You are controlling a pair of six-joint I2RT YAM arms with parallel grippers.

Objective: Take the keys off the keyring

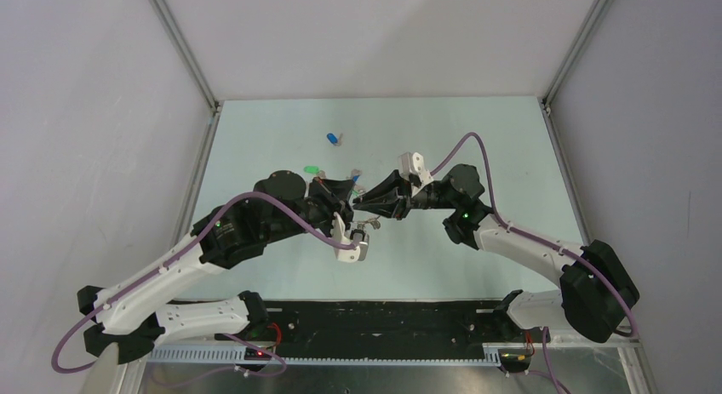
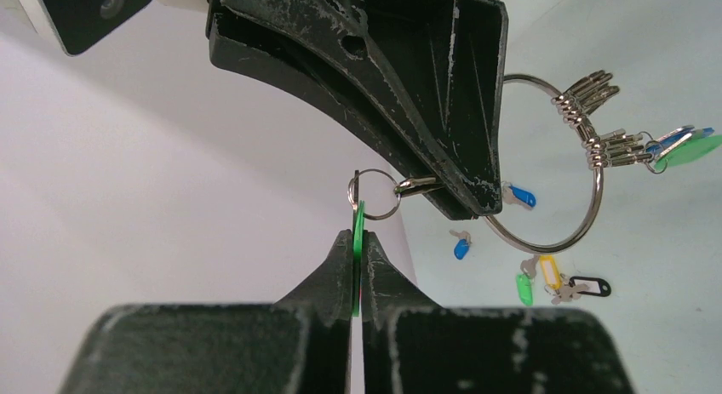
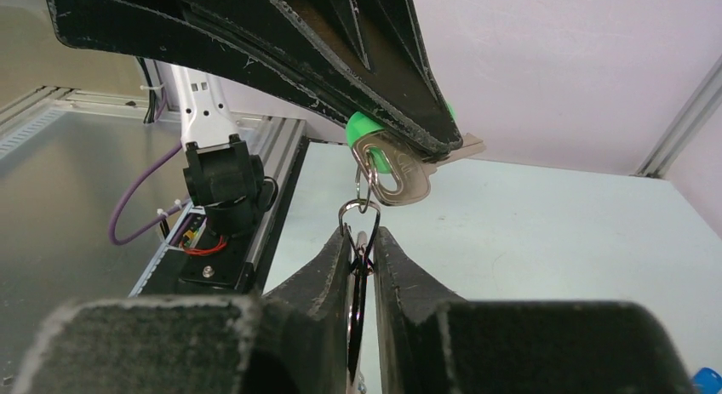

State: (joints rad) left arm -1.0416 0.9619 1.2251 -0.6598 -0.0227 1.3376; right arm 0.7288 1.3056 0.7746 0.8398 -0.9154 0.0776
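right gripper point(image 3: 362, 241) pinches the big keyring point(image 2: 599, 190) edge-on between its jaws, with the other keys point(image 2: 587, 96) bunched on its far side. left gripper point(image 2: 358, 249) jaws clench a green-capped key point(image 3: 396, 177), joined by a small ring point(image 2: 375, 194) between both tips.

LOCKED ON: The left pincer point(image 2: 358, 242) clamps a green key cap point(image 2: 358, 217), seen edge-on. A small split ring point(image 2: 375, 171) links the cap to a silver loop point(image 2: 417, 185) at the right pincer point(image 2: 460, 198) tip. Behind, the large keyring point(image 2: 545, 247) carries bunched keys point(image 2: 587, 94). A blue-capped key point(image 2: 521, 197) and a yellow-capped key point(image 2: 551, 271) lie loose on the worktop point(image 2: 664, 266).
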